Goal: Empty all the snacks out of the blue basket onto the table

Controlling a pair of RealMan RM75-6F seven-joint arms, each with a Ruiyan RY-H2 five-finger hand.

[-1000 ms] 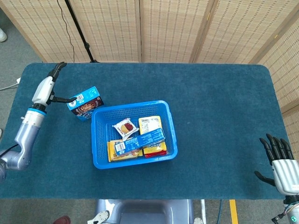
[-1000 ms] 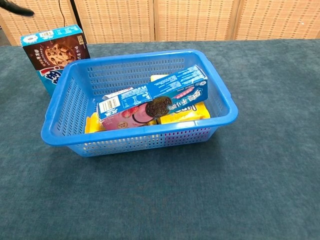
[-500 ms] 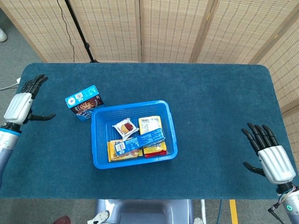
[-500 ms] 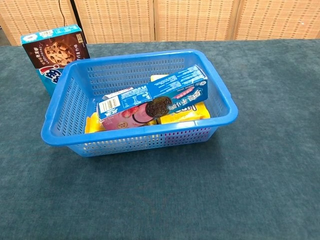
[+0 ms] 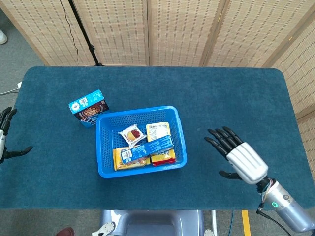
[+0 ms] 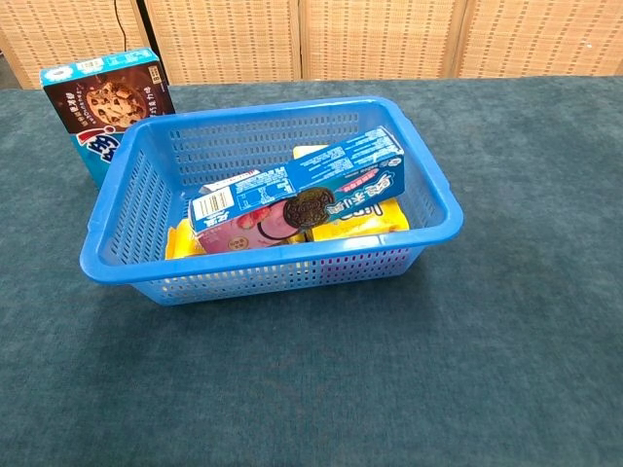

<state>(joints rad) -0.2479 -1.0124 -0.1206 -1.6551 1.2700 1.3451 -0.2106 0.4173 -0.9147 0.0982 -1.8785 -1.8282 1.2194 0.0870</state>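
The blue basket [image 5: 178, 126] [image 6: 435, 190] stands mid-table with several snacks inside. A long blue cookie box [image 5: 147, 148] [image 6: 302, 190] lies across the top, over yellow packets [image 5: 158, 131] [image 6: 362, 220] and a small white pack with a red cake picture [image 5: 132, 134]. A blue cookie box [image 5: 88, 108] [image 6: 102, 102] stands on the table just left of the basket. My right hand [image 5: 240, 159] hovers open to the right of the basket, fingers spread. My left hand [image 5: 6, 132] shows at the far left edge, open and empty. Neither hand appears in the chest view.
The dark teal tablecloth [image 5: 226, 108] covers the whole table. Woven screens [image 5: 182, 29] stand behind it, with a black stand [image 5: 83, 29] at the back left.
My left hand has moved away from the blue cookie box and drawn back to the far left edge. My right hand has moved up and left toward the basket.
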